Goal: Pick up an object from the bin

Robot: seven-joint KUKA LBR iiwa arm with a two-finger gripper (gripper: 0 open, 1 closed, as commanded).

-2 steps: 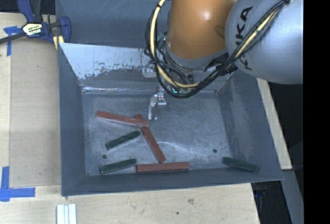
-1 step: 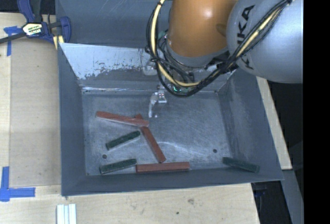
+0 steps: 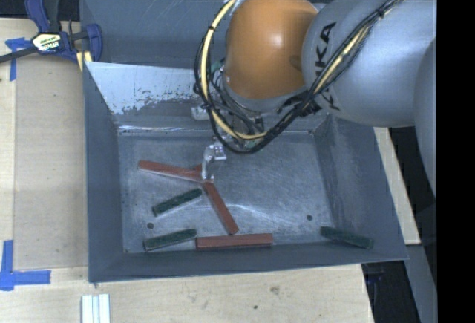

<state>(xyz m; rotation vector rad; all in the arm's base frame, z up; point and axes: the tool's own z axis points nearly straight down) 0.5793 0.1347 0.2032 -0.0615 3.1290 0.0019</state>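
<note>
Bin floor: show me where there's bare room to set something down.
Free: the right half, between the slanted red-brown stick and the right wall, behind the dark green stick. Crowded: left-centre and front, where the other sticks lie by the gripper.

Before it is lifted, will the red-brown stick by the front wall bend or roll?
The red-brown stick looks dead straight, so it is probably stiff. Its flat top suggests sliding, not rolling. It is thin, so likely light.
</note>
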